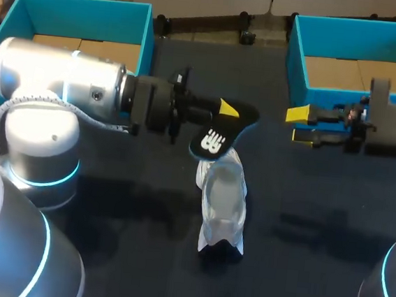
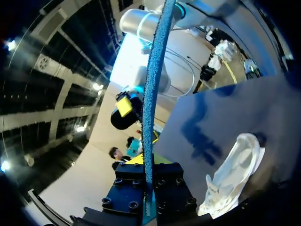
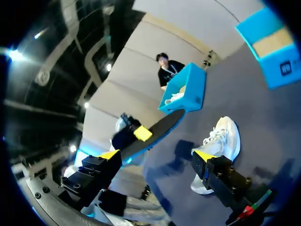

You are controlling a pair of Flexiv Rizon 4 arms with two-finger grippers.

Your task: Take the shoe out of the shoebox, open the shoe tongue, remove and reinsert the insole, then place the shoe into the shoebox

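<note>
Gripped by my left end effector (image 1: 226,115), the insole (image 1: 215,137) is hanging just over the shoe (image 1: 222,200), which is lying lengthwise away from me on the counter (image 1: 316,237). My right end effector (image 1: 300,125) is hovering released, farther off.

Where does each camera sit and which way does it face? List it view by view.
Head view: above and behind the robot, looking down on the table; the left hand comes in from the left gripping the insole beside the shoe, and the right hand comes in open from the right.
Left wrist view: on the left wrist, looking along its hand; the insole runs edge-on through it.
Right wrist view: on the right wrist, facing across the table; its open hand shows.
Shared: both wrist views show the shoe and insole.
</note>
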